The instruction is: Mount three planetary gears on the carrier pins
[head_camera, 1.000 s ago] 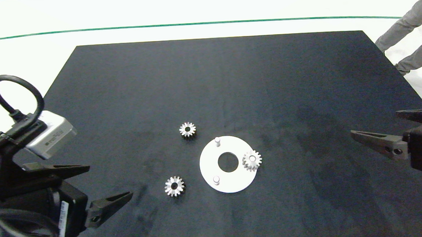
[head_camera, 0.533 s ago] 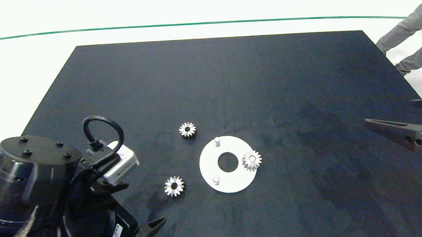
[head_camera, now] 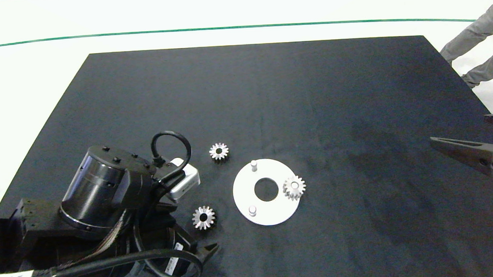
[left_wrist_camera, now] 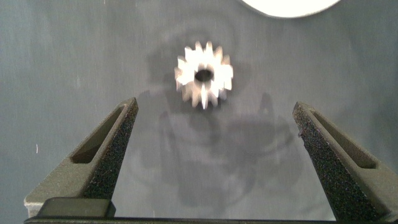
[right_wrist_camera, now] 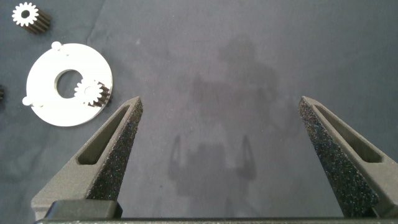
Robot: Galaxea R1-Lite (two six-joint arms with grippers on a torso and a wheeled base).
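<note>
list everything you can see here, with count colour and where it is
planetary gears: 3, silver; one seated on a pin at the disc's right, one loose beyond the disc's far left, one loose near-left of the disc
carrier pins: 2 bare, white; far and near on the disc
disc: 1, white, mid-mat
mat: 1, black, covering the table
person's legs: grey, far right corner
left gripper: open, above the near-left gear
right gripper: open, at the right edge

Black mat (head_camera: 269, 91) on table (head_camera: 27, 73); white floor and green line (head_camera: 225, 28) beyond; person's grey-trousered legs (head_camera: 475, 45) top right.
</note>
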